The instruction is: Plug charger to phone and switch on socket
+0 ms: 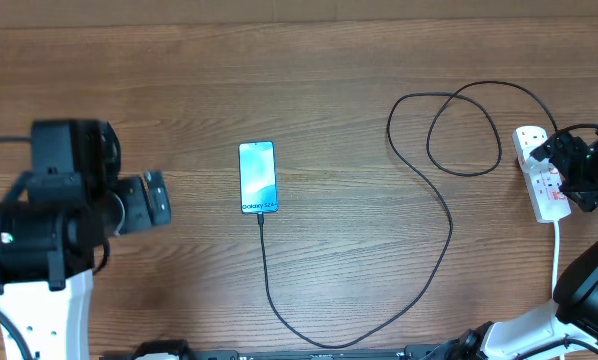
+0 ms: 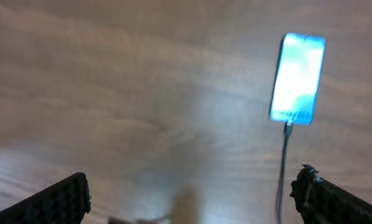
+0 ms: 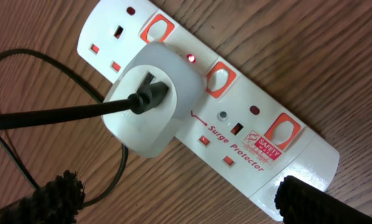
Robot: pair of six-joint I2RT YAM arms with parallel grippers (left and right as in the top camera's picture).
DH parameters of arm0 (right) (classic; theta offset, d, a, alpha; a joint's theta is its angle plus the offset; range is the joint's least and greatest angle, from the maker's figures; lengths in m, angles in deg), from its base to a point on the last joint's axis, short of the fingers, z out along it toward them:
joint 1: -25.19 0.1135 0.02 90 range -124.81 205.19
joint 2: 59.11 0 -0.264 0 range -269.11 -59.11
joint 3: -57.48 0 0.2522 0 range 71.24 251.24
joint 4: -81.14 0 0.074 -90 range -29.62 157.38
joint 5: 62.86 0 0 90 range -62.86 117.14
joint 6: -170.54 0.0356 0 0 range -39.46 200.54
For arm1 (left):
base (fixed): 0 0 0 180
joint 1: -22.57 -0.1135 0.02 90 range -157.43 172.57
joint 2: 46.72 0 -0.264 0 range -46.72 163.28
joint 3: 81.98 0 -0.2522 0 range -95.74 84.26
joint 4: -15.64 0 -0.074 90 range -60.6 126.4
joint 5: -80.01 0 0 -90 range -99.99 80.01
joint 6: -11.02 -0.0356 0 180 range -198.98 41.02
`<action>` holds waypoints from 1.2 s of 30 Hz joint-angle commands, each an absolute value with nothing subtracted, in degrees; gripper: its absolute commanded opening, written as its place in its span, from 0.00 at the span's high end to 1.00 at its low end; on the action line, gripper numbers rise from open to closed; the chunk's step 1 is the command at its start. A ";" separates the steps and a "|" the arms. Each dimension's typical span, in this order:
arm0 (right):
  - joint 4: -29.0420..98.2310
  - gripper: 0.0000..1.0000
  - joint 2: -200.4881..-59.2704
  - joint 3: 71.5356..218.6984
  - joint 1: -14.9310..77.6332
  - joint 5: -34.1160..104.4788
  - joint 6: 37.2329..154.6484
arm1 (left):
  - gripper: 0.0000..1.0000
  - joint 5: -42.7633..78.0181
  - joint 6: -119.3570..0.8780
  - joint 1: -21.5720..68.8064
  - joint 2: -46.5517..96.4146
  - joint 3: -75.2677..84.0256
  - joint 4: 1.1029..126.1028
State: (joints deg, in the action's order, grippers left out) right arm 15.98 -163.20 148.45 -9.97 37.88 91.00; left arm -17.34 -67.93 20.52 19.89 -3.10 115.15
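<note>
Wooden counter (image 1: 179, 80): charger (image 1: 449, 230) looks seated in phone (image 1: 258, 177); socket (image 3: 279, 149) just ahead of your open right end effector (image 3: 176, 196); switch (image 3: 220, 78) press seems next.

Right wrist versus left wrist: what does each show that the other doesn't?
Only right wrist: the socket, a white adapter plugged into it with the charger in the adapter, and a small red light lit on the socket.
Only left wrist: the phone, screen lit, with the charger running to its near short edge; blur hides the joint.
Both: the charger's black cable, the wood table, and an open gripper: right gripper, left gripper.
</note>
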 commanded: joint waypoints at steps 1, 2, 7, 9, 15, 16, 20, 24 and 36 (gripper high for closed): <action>16.27 0.00 -162.28 149.19 -9.90 38.36 90.96 | 0.00 -17.89 -66.92 20.33 16.05 2.17 114.87; 16.27 0.00 -162.28 149.19 -9.90 38.36 90.98 | 0.00 -17.89 -66.92 20.39 15.24 3.92 114.87; 16.27 0.00 -162.28 149.19 -9.90 38.36 90.98 | 0.00 -17.96 -66.94 20.39 11.50 11.46 114.87; 16.27 0.00 -162.28 149.19 -9.90 38.36 90.98 | 0.00 -17.89 -66.94 20.39 10.19 14.06 114.76; 16.27 0.00 -162.28 149.19 -9.90 38.36 90.96 | 0.00 -17.54 -66.92 20.39 5.58 20.99 101.12; 16.27 0.00 -162.28 149.19 -9.90 38.36 90.98 | 0.00 -16.91 -66.92 20.39 4.86 22.28 98.06; 16.27 0.00 -162.28 149.19 -9.90 38.36 90.98 | 0.00 -11.73 -66.97 20.39 1.75 29.19 83.72; 16.27 0.00 -162.28 149.19 -9.90 38.36 90.96 | 0.00 -4.80 -66.94 20.39 -1.48 38.30 67.53; 16.27 0.00 -162.28 149.19 -9.90 38.36 90.98 | 0.00 5.10 -66.46 20.39 -12.37 67.02 27.70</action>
